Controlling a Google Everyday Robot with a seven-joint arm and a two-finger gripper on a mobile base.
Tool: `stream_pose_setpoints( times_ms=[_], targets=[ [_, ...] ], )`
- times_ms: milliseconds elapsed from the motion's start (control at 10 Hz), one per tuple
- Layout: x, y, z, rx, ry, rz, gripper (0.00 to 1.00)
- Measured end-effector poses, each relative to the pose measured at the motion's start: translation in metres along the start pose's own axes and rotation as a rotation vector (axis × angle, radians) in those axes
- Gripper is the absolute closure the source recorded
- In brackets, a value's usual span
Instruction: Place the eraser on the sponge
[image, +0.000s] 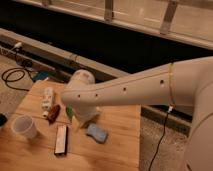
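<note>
the eraser (61, 139) lies flat on the table (125, 150), near the sponge (97, 132) but apart from it; the gripper (76, 120) hangs just behind the eraser, jaws spread and empty. we judge that the long eraser may overhang the small soft sponge and tip off.

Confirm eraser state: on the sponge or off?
Off. The eraser lies flat on the table, apart from the sponge, bare wood between them. The gripper hangs between and just behind them.
</note>
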Motion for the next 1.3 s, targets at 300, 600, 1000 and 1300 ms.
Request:
stream_pose_setpoints(
  times_ms=[300, 600, 1000, 1300],
  targets=[
    [-0.032, 0.04, 0.007, -0.016, -0.031, -0.008, 0.2],
    [-0.058, 0.062, 0.016, -0.02, -0.045, 0.011, 0.2],
    [-0.056, 0.057, 0.017, -0.017, -0.038, 0.018, 0.2],
    [-0.05, 0.074, 0.039, -0.083, -0.007, 0.011, 0.2]
  ],
)
